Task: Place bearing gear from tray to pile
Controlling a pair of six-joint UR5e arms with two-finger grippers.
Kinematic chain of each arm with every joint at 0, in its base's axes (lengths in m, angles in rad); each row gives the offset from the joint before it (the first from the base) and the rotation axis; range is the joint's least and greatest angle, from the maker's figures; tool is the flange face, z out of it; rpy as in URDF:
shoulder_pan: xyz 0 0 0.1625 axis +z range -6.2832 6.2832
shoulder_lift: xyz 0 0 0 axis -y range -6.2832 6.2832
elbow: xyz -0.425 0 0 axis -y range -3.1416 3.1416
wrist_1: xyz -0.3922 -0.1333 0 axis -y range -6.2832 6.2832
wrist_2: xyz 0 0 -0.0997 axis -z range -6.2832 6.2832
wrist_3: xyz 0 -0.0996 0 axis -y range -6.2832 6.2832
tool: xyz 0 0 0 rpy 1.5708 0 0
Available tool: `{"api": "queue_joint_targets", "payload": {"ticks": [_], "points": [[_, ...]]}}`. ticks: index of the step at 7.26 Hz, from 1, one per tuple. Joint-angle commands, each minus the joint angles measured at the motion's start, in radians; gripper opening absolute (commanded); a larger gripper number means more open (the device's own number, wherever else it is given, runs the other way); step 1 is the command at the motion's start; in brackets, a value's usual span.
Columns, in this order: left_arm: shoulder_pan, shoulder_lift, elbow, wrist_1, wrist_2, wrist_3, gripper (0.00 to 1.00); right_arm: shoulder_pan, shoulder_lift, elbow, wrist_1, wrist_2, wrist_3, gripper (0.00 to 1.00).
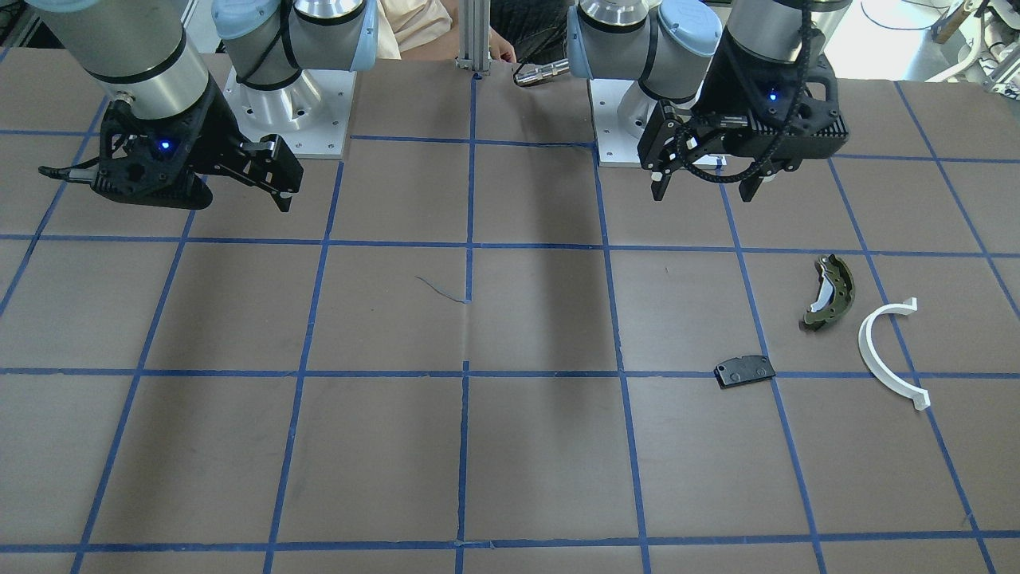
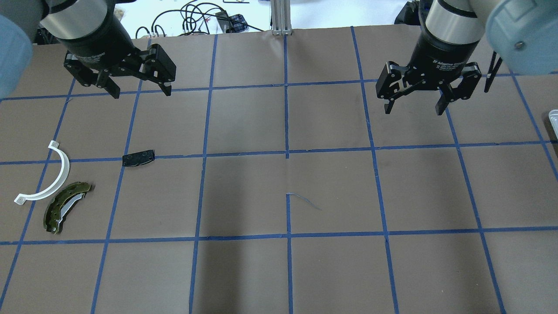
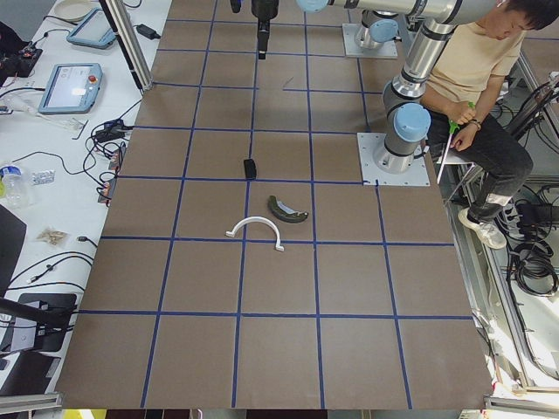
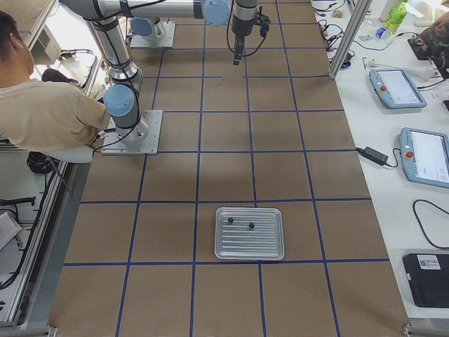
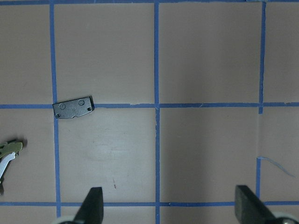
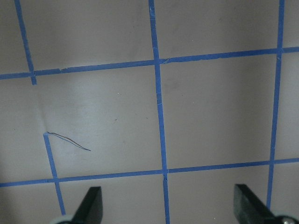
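The pile lies on the robot's left side of the table: an olive-green brake shoe (image 2: 65, 207), a white arc (image 2: 66, 170) and a flat black pad (image 2: 138, 158). The pad also shows in the left wrist view (image 5: 74, 108). A metal tray (image 4: 275, 249) sits far off at the table's right end, with two small dark parts (image 4: 230, 220) on it; I cannot tell which is the bearing gear. My left gripper (image 2: 142, 92) hangs open and empty beyond the pad. My right gripper (image 2: 413, 111) hangs open and empty over bare table.
The brown table is marked with a blue tape grid. The tray's corner (image 2: 553, 120) just shows at the overhead view's right edge. A seated person (image 3: 476, 78) is behind the arm bases. Tablets and cables lie on the side bench (image 4: 414, 147).
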Motion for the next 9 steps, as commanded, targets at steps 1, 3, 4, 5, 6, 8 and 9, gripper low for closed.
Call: {"api": "queue_joint_targets", "payload": {"ticks": [1, 3, 4, 5, 6, 8, 9], "points": [[0.0, -0.008, 0.0, -0.002, 0.0, -0.003, 1.0, 0.0, 0.001, 0.0, 0.003, 0.0, -0.001, 1.0], [0.0, -0.006, 0.006, -0.002, -0.002, -0.003, 1.0, -0.001, 0.001, 0.0, 0.015, 0.0, 0.003, 1.0], [0.0, -0.008, 0.006, -0.002, 0.0, -0.003, 1.0, -0.003, 0.003, 0.0, 0.003, 0.0, 0.0, 1.0], [0.0, -0.011, 0.006, 0.0, 0.0, -0.003, 1.0, -0.014, 0.004, 0.0, 0.005, -0.002, -0.003, 1.0], [0.0, -0.011, 0.006, -0.002, 0.0, -0.003, 1.0, -0.014, 0.004, 0.0, 0.005, -0.003, 0.014, 1.0], [0.0, -0.011, 0.008, -0.002, -0.002, -0.003, 1.0, -0.065, 0.009, 0.0, -0.001, -0.003, 0.002, 1.0], [0.0, -0.011, 0.006, -0.002, -0.002, -0.003, 1.0, -0.121, 0.009, 0.0, 0.006, -0.003, 0.002, 1.0]]}}
